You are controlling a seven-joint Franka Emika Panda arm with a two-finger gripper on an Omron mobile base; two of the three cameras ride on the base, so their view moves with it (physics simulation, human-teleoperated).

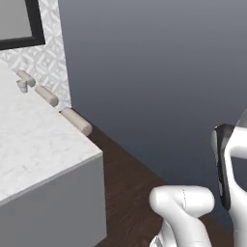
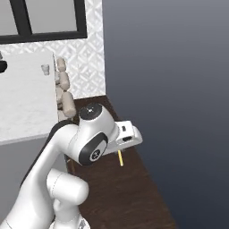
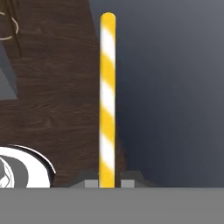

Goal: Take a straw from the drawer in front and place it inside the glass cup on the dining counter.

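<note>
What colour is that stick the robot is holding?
The straw is yellow with slanting white stripes, clearest in the hand view.

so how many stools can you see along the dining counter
3, lined up along the dining counter edge: nearest stool, middle stool, farthest stool by the glass cup. More may be hidden.

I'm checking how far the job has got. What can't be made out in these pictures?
- Glass cup, right base view: too small to see inside.
- Straw, right base view: upper part hidden by the hand.
- Gripper, hand view: fingers cut off by the bottom edge.
- Dining counter, left base view: cut off at the left edge.
</note>
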